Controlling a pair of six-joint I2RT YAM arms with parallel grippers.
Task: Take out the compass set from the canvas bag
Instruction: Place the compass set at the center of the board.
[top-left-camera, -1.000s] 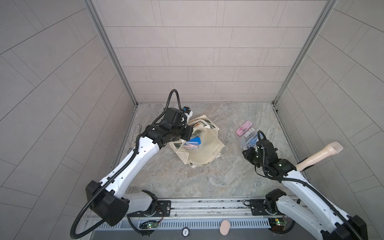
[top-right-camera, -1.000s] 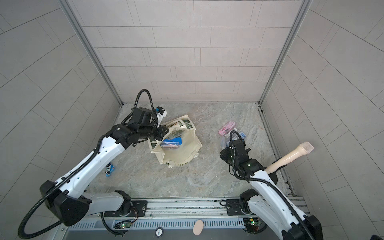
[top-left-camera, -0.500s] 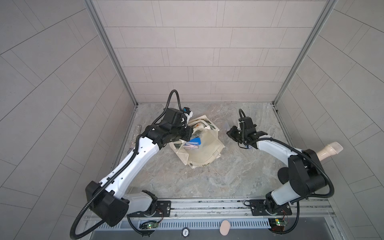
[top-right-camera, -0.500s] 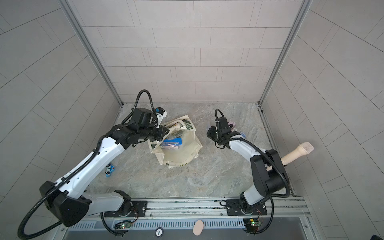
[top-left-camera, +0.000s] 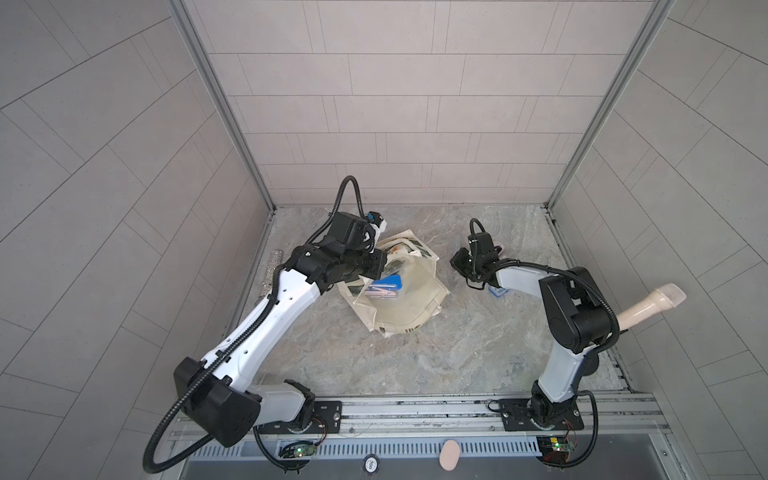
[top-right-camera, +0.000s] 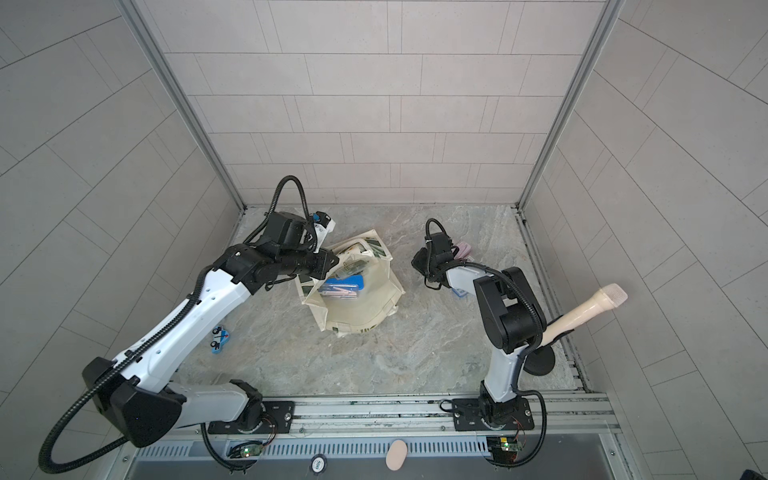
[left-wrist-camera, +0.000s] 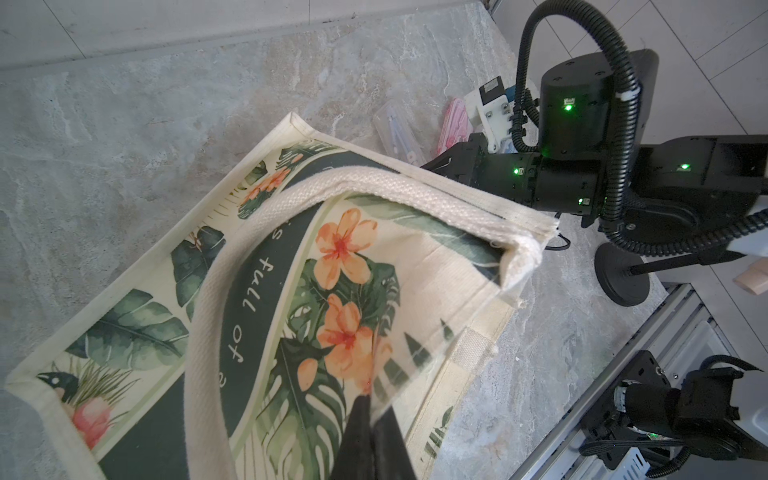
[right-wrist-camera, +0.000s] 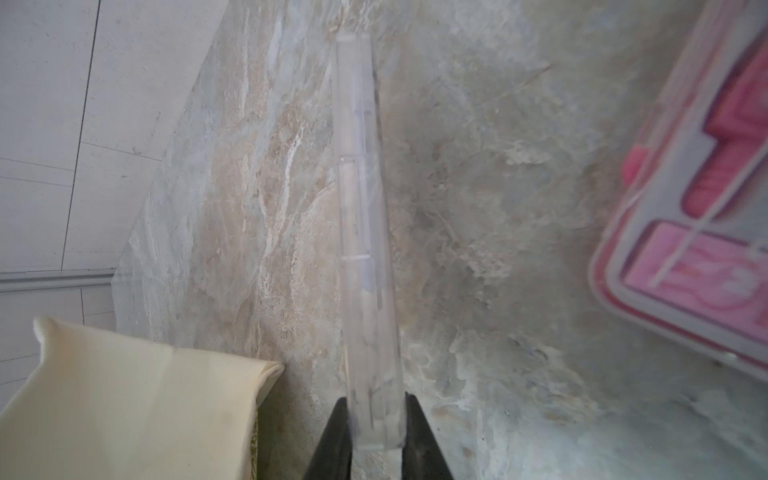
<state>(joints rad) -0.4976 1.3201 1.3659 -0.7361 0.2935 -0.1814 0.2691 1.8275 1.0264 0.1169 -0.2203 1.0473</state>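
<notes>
Between the bag (top-left-camera: 409, 307) and the pink case (right-wrist-camera: 702, 232), the right gripper (right-wrist-camera: 376, 409) is clamping the compass set (right-wrist-camera: 365, 249), a clear flat case, by one end, with the jaws pressing on its two broad faces. Slim blue legs are showing through the lid in the left wrist view, which is why this case is being read as the set (a judgement, not a certainty). It is sitting outside the bag, low over the table (top-left-camera: 415, 353). Whether it is touching the surface cannot be told.

Handling: the set is looking light, rigid and smooth-walled. Hard plastic of this kind is likely to slip or twist in an end pinch, and the lid may pop under excess force. A hold across the flat faces, nearer the middle, is looking safer.

The left gripper (left-wrist-camera: 372, 405) is pinching the bag's printed panel, jaws fully closed on the cloth, and is holding the mouth open. The canvas is soft and is folding wherever unsupported, so it is offering no firm edge.

Contents: a blue case (top-left-camera: 384, 288) with pinkish rods is lying inside the bag, visible through the mouth in both top views. Whether it is a second set cannot be told. A blue box (top-right-camera: 460, 293) is lying on the table under the right arm.
</notes>
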